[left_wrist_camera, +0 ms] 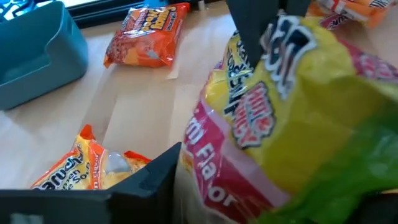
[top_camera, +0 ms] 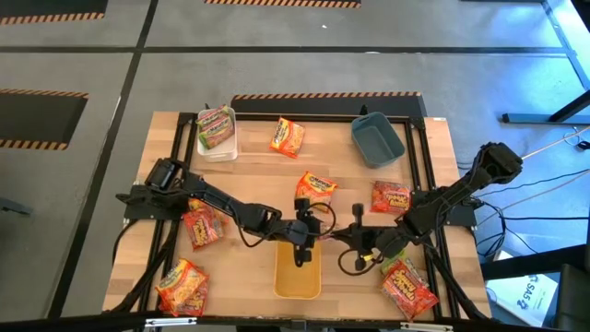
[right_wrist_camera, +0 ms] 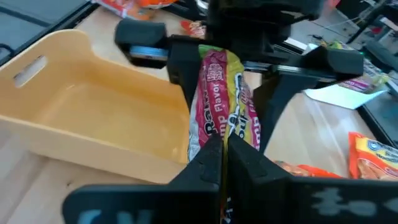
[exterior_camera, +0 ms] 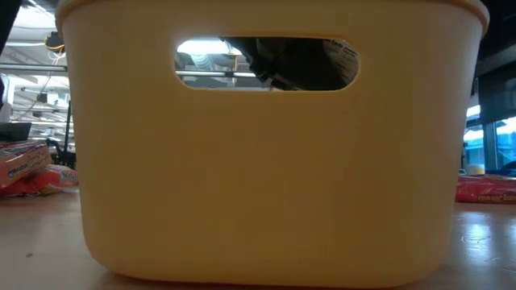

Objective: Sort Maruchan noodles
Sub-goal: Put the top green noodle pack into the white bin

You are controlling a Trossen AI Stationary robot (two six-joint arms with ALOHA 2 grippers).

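Note:
A yellow, pink and green Maruchan noodle packet [right_wrist_camera: 221,93] hangs between my two grippers, above the table beside the far end of the yellow bin [top_camera: 298,272]. My right gripper [right_wrist_camera: 222,149] is shut on it, reaching in from the table's right. My left gripper [top_camera: 301,235] comes from the left, and its fingers [right_wrist_camera: 180,65] close in on both sides of the same packet [left_wrist_camera: 280,124]. More packets lie flat on the table: orange ones [top_camera: 288,136] [top_camera: 315,187] and red ones [top_camera: 391,196] [top_camera: 201,226]. A green-pink packet [top_camera: 217,127] lies in the white bin [top_camera: 205,148]. My right gripper pinches the packet's near edge [right_wrist_camera: 214,127] between its two shut fingers, coming about level from the table's right. The packet stands on edge, crumpled and lifted clear. My left gripper has one finger on each side of the packet's other end [right_wrist_camera: 205,68], coming from the left. The packet bulges between them [left_wrist_camera: 205,155].
The blue bin [top_camera: 376,140] stands at the far right. More packets lie at the near left [top_camera: 182,286] and near right [top_camera: 408,286] corners. In the low view the yellow bin [exterior_camera: 266,177] fills the picture, and a dark gripper shows through its handle slot.

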